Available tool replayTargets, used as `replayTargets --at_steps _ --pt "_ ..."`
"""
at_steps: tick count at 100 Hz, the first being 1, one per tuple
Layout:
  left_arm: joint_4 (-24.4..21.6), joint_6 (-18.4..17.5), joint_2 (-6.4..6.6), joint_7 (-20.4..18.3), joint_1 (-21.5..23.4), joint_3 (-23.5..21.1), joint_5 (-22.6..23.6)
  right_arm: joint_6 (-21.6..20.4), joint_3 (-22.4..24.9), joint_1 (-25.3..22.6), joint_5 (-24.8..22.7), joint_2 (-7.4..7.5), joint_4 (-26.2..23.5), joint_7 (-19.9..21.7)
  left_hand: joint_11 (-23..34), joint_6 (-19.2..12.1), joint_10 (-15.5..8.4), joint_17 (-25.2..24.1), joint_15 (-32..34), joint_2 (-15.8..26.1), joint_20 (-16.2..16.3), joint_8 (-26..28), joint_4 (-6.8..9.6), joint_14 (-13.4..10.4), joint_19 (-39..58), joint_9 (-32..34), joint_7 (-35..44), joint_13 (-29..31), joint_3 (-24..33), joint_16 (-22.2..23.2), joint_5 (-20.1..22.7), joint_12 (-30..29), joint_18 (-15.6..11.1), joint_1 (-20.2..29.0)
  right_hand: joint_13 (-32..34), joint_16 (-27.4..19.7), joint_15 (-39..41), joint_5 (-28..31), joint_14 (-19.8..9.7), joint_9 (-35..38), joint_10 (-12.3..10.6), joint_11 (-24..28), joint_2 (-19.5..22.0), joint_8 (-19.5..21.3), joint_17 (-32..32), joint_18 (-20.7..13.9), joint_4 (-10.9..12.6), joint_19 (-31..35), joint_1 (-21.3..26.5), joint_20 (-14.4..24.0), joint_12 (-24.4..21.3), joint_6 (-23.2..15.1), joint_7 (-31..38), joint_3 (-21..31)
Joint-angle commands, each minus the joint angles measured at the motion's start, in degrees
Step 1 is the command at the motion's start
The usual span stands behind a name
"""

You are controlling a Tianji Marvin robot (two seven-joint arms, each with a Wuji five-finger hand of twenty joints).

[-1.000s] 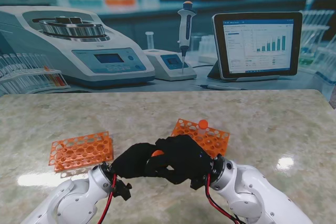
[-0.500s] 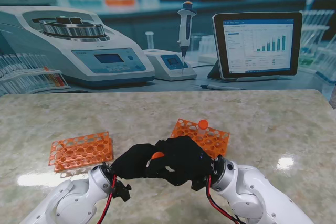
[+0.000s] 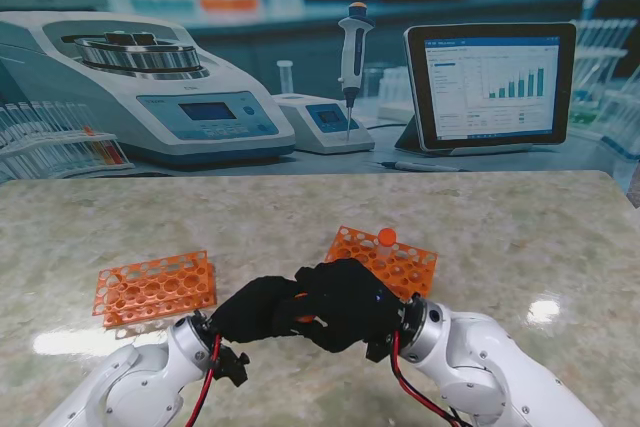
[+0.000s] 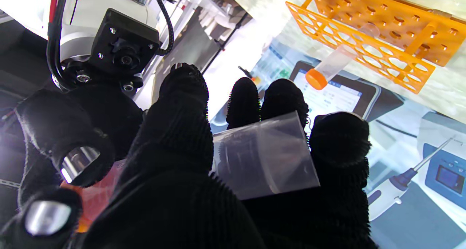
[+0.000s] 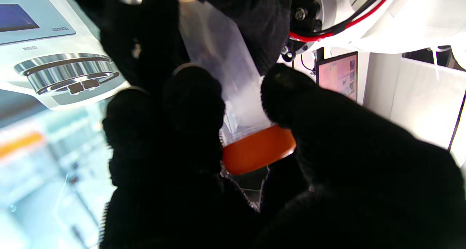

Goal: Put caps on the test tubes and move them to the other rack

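Capping is the step in hand, I judge: both hands meet over the near edge of the worktop, midway between the two racks. The left hand is closed around a clear test tube, and the right hand pinches the orange cap at the tube's mouth with its fingertips. From the right wrist view the cap sits on the tube's end, though whether it is fully seated I cannot tell. The next move likely calls for a firm twist or press of the cap while the left hand keeps the tube from turning, then carrying it to a free hole. The tube is transparent, smooth and looks empty; it may slip in the black gloves. One capped tube already stands in the right rack, toward the far side; the left rack holds none that I can see.
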Motion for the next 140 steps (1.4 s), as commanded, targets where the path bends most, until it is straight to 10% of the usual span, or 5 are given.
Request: replayTargets --at_steps 1,28,47,88,140 --pt "-1.2 -0.6 -0.15 -0.1 -0.3 0.0 -0.3 0.7 -0.5 -0.3 -0.9 0.35 0.6 0.8 -1.4 -0.7 0.8 1.3 5.3 6.5 1.8 0.2 0.39 -5.6 1.8 2.1 1.5 1.9 3.2 1.4 -0.6 1.4 -3.0 9.0 -2.6 -0.4 -1.8 -4.0 -6.0 3.4 -32.4 5.4 -0.3 -4.0 -0.5 -3.5 -2.0 -0.8 2.9 1.8 0.7 -0.3 3.3 -2.2" --pt "-1.2 -1.6 -0.22 -0.1 -0.2 0.1 -1.4 2.9 -0.9 0.9 -1.5 0.65 1.5 1.8 -2.7 -1.3 0.6 0.9 4.4 5.9 2.3 0.9 0.33 -5.2 -2.8 2.8 2.4 1.6 4.1 0.8 -0.2 2.5 -2.7 9.4 -3.1 0.0 -3.9 -5.6 -5.5 1.8 -32.8 5.3 -0.3 -3.2 -2.7 -2.6 -2.0 -1.9 4.4 2.8 2.1 0.5 4.2 -3.4" --pt "-1.1 -2.4 -0.28 0.1 -0.2 0.1 -1.7 4.1 -1.4 1.8 -1.2 0.63 2.7 1.8 -3.2 -2.2 0.3 0.7 3.8 5.7 2.8 1.5 0.25 -5.3 -4.3 2.9 2.9 1.5 4.5 0.7 -0.1 2.9 -2.7 9.2 -3.1 0.1 -7.1 -0.5 -4.3 3.0 -33.6 6.3 2.6 6.5 -3.2 -1.8 -0.9 -3.5 7.5 2.7 2.3 0.7 -1.4 5.2" --pt "-1.2 -2.3 -0.2 -0.4 -0.2 0.3 -2.4 4.1 -1.6 2.7 1.9 -0.02 3.8 2.3 -4.1 -2.4 -0.1 2.5 1.4 5.1 3.2 0.0 0.24 -6.3 -6.0 3.3 1.0 2.9 2.7 -0.3 0.5 1.5 -3.8 6.5 -2.0 4.8 13.5 8.5 -8.2 9.8 -35.5 16.3 13.2 25.1 2.9 -2.2 10.8 6.5 5.4 4.9 8.6 -2.6 4.7 14.6" --pt "-2.1 -0.5 0.29 -2.0 0.2 -0.6 -0.8 0.0 -0.5 1.5 3.5 -0.6 2.6 1.6 -0.1 -2.1 -0.3 -7.1 -14.1 3.9 0.2 0.1 -0.82 -2.6 -14.9 -4.6 -4.9 -1.1 -1.8 -6.0 -1.2 -24.9 3.8 -7.7 -2.0 3.7 14.9 11.9 -6.8 12.4 -35.7 14.7 10.7 24.8 3.5 -1.4 13.8 8.2 4.9 4.1 7.3 -4.0 4.7 15.1"
